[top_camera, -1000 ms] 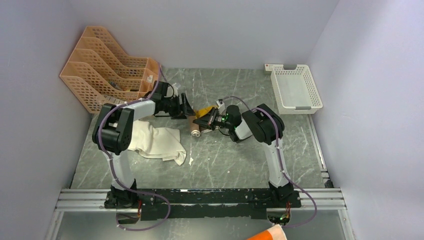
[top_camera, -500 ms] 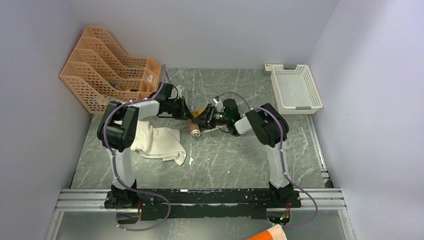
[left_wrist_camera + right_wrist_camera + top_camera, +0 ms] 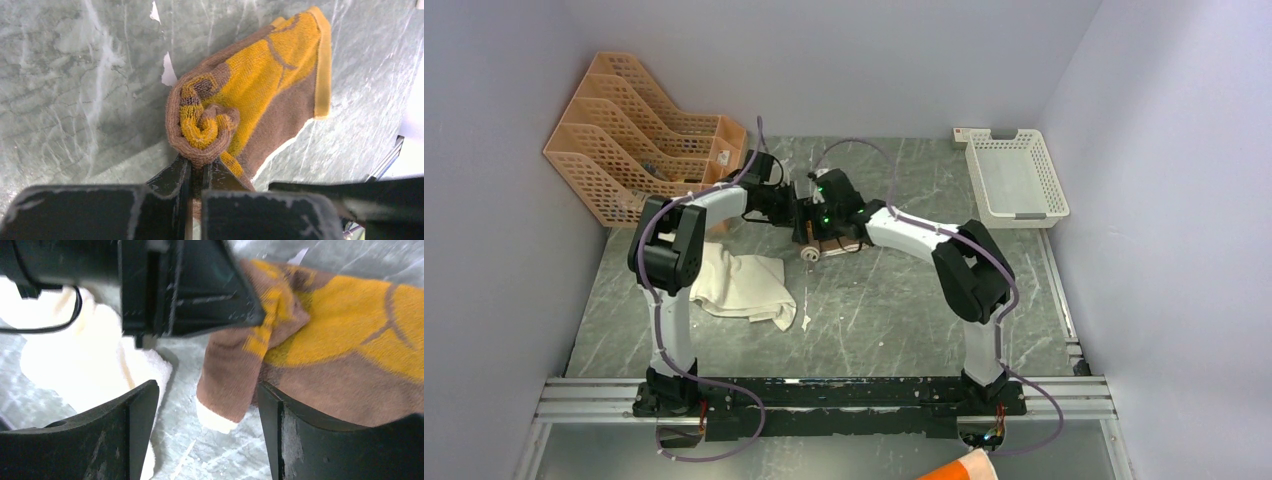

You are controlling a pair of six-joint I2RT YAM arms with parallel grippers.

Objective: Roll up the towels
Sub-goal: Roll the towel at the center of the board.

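Brown towel (image 3: 210, 127) between left fingers (image 3: 171, 181)

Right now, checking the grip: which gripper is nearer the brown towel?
Left. The left gripper pinches the brown towel by its rolled end; the right gripper hangs open astride it, not gripping.

Brown-yellow towel (image 3: 280, 75): nubbly terry cloth, matt;
Cream towel (image 3: 742, 285): soft cloth;
Table (image 3: 65, 85): smooth grey marbled stone look;
Basket (image 3: 1014, 180): white perforated plastic

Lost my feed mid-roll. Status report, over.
Left gripper shut on rolled end of brown towel. Right gripper open, jaws either side of it. Cream towel unrolled, lying close by.
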